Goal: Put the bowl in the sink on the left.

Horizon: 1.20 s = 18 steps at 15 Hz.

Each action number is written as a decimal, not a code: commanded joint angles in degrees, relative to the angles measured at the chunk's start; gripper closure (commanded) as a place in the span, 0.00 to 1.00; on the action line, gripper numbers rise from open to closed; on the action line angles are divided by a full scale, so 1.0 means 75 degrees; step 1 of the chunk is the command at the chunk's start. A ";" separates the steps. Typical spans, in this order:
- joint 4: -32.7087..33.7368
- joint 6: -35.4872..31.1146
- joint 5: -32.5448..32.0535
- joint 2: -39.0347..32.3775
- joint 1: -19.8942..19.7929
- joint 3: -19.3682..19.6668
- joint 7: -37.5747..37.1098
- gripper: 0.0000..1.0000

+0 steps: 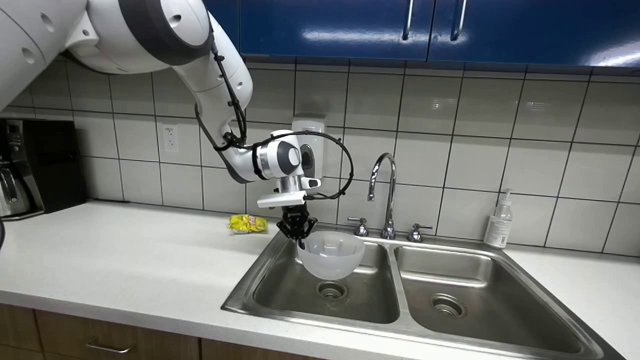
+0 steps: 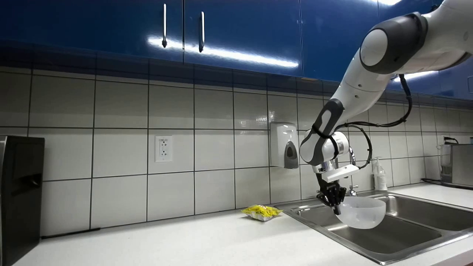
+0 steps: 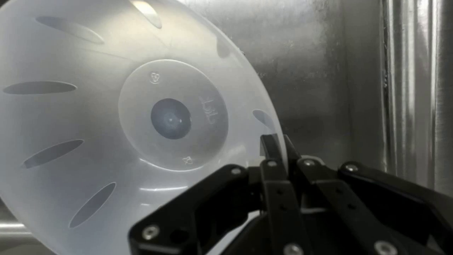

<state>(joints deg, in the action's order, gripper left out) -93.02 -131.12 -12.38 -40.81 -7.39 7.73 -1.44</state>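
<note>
The bowl is wide, translucent and whitish; it shows in both exterior views [image 1: 330, 262] [image 2: 364, 214] and fills much of the wrist view [image 3: 177, 152]. My gripper is shut on the bowl's rim, one fingertip inside the wall and one outside, as seen in the wrist view [image 3: 281, 145]; it also shows in both exterior views [image 1: 301, 242] [image 2: 335, 210]. The bowl hangs upright over the sink's left basin [image 1: 355, 309] [image 2: 391, 238], apparently above its floor. The basin's round drain [image 1: 331, 289] shows just in front of the bowl.
The adjoining basin [image 1: 490, 312] lies to the right past a metal divider. A curved faucet [image 1: 391, 195] and two handles stand behind. A yellow packet [image 1: 247, 223] [image 2: 262, 212] lies on the counter left of the sink. A soap bottle [image 1: 499, 225] stands at the back right.
</note>
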 commanded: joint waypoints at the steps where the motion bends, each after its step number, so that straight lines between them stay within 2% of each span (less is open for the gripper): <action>1: 0.0508 0.0265 0.0092 -0.0372 -0.0031 0.0045 0.0216 0.99; 18: 0.1152 0.0264 0.0491 -0.1402 -0.0203 0.0045 0.0131 0.99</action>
<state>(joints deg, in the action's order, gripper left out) -87.30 -130.67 -10.36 -49.84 -8.07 8.44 -1.44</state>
